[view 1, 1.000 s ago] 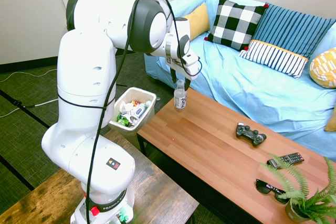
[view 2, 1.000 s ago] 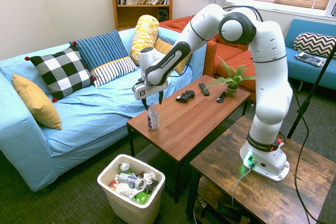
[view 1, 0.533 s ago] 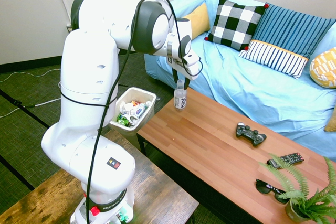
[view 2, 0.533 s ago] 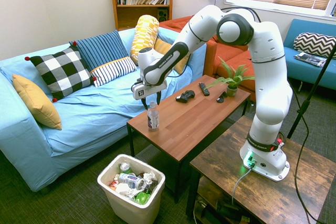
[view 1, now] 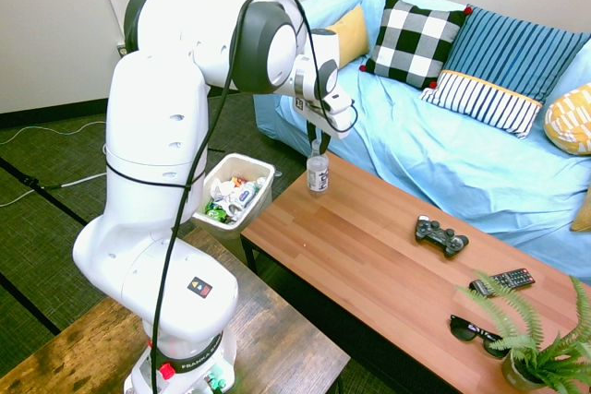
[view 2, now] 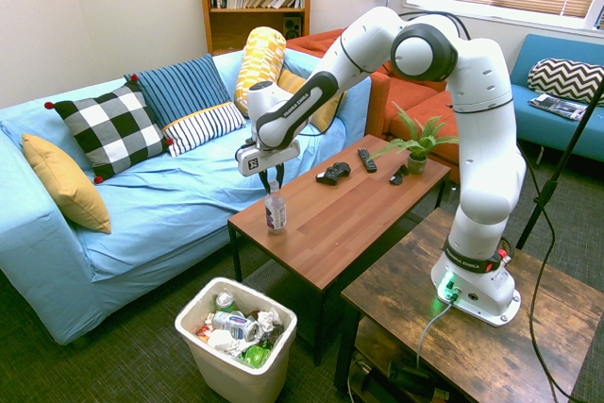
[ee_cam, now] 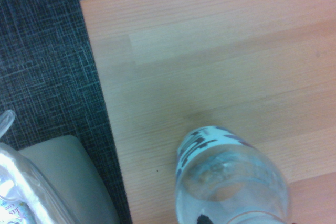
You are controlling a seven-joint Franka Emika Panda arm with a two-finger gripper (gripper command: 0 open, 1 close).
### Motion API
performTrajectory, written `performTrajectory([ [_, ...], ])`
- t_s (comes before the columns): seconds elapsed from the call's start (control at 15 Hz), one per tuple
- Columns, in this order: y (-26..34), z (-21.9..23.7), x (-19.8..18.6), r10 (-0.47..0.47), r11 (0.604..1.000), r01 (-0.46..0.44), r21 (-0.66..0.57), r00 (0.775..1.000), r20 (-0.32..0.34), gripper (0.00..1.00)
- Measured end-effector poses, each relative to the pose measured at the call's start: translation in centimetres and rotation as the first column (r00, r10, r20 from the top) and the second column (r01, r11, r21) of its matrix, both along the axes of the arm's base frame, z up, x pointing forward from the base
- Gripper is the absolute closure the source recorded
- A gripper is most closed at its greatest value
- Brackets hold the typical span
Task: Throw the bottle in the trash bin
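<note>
Black two-finger gripper (view 2: 273, 179) closing around the neck of the small clear plastic bottle with white label (view 2: 276, 214), white arm (view 2: 342, 58) reaching over the brown wooden coffee table (view 2: 330, 224), gripper pointed downward, bottle upright at table's end, white rectangular trash bin (view 2: 236, 339) beside table.

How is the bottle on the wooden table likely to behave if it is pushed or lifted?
The bottle would probably tip if pushed high up, since it stands upright on a narrow base. Its clear, see-through walls show no obvious liquid, so it is likely light for its size. Those smooth, thin-looking sides may be slippery and could dent under a firm squeeze.
</note>
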State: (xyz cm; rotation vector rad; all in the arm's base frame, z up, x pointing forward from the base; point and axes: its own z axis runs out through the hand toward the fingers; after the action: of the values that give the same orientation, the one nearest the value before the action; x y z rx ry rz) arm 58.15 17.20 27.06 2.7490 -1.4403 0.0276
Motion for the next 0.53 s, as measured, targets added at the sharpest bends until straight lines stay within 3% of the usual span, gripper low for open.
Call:
performTrajectory([
  [0.27,4.7,6.3,-2.1,0.083,0.996,-0.085,0.029,0.995,0.059,1.00],
  [0.53,15.4,11.4,-8.4,0.235,0.968,-0.243,0.065,0.966,0.109,1.00],
])
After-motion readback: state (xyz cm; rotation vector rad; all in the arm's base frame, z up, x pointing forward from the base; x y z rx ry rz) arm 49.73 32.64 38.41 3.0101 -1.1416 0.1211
